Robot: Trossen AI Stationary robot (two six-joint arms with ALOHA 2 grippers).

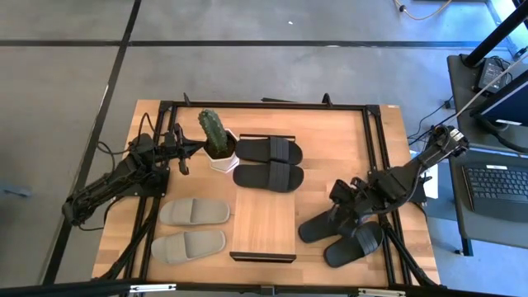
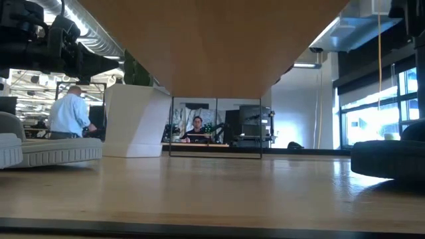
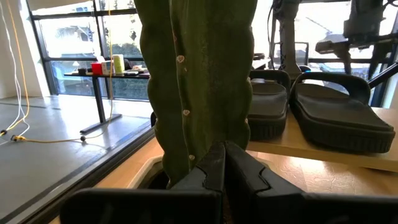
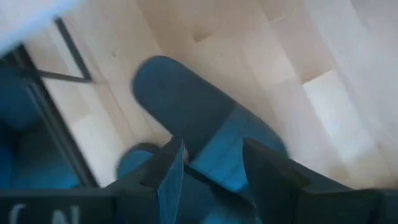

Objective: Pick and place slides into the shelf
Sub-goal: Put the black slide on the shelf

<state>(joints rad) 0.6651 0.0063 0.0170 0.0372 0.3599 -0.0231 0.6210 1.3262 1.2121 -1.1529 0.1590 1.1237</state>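
The shelf (image 1: 264,216), a light wood panel, stands in the table's middle. Two black slides (image 1: 271,150) (image 1: 268,176) lie side by side on its far end, soles down. Two grey-beige slides (image 1: 194,212) (image 1: 188,246) rest on the table left of the shelf. Two more black slides (image 1: 326,224) (image 1: 356,245) lie on the table to its right. My right gripper (image 4: 214,177) hangs open above these, pointing steeply down, with one black slide (image 4: 199,118) below its fingers. My left gripper (image 3: 224,168) waits shut at the far left, just short of a cactus (image 3: 199,74).
The cactus stands in a white pot (image 1: 221,158) by the shelf's far left corner, close to my left gripper (image 1: 183,158). A black metal frame (image 1: 371,140) runs around the tabletop. The shelf's near half is bare wood. People and desks show in the room beyond the table.
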